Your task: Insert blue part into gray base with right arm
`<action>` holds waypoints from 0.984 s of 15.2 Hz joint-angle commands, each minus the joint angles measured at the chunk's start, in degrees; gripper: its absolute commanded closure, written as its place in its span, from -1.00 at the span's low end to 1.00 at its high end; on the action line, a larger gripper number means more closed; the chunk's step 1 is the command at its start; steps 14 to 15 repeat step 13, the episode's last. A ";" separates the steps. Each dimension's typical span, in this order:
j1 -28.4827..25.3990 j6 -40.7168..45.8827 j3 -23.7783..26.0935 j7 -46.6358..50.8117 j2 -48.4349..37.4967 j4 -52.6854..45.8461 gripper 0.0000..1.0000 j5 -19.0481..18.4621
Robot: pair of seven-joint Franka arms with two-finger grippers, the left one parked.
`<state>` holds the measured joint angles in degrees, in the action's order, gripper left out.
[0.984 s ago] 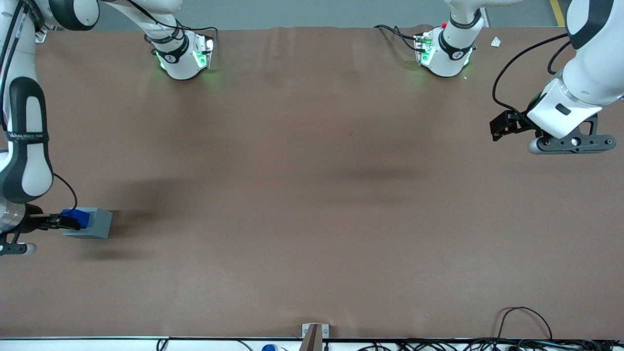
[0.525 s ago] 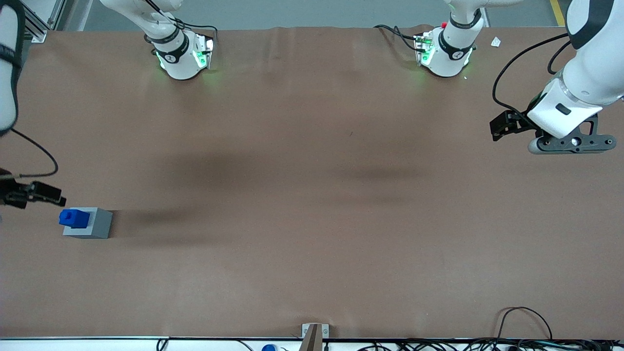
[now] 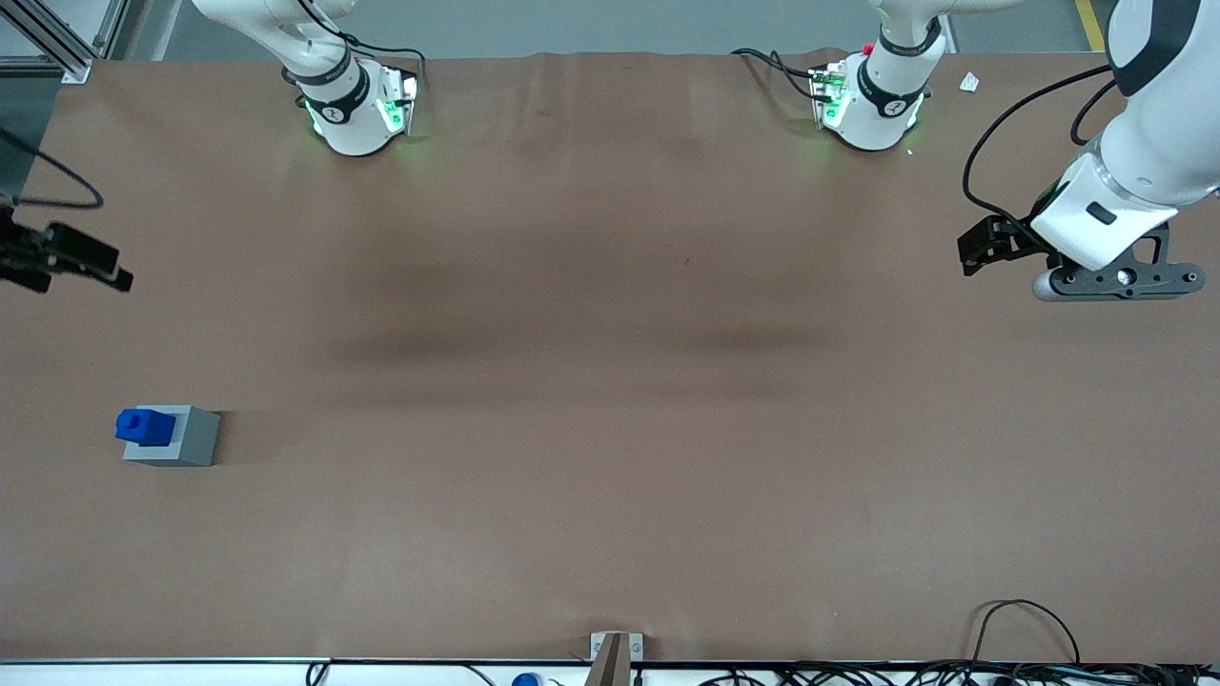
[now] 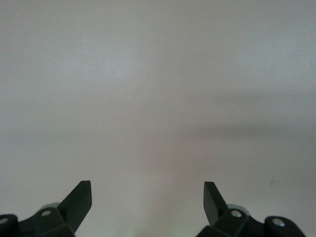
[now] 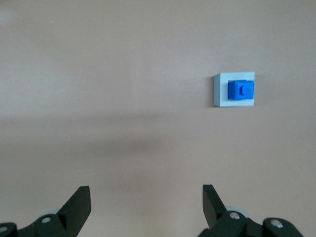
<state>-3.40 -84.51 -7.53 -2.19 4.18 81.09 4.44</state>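
I count one blue part (image 3: 145,426) and one gray base (image 3: 173,436) on the brown table (image 3: 610,381), and the part sits in the base's socket with its single stub pointing up, toward my working end of the table. My gripper (image 5: 146,198) hangs high above the table, farther from the front camera than the base and well apart from it, its two fingers (image 5: 79,203) spread wide and holding nothing.
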 commanded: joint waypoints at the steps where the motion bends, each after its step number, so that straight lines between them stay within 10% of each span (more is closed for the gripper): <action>1: -0.99 -0.83 -0.21 1.22 -9.52 9.85 -1.00 -0.13; 15: -1.26 0.05 1.37 1.22 -14.64 11.81 -1.00 -3.30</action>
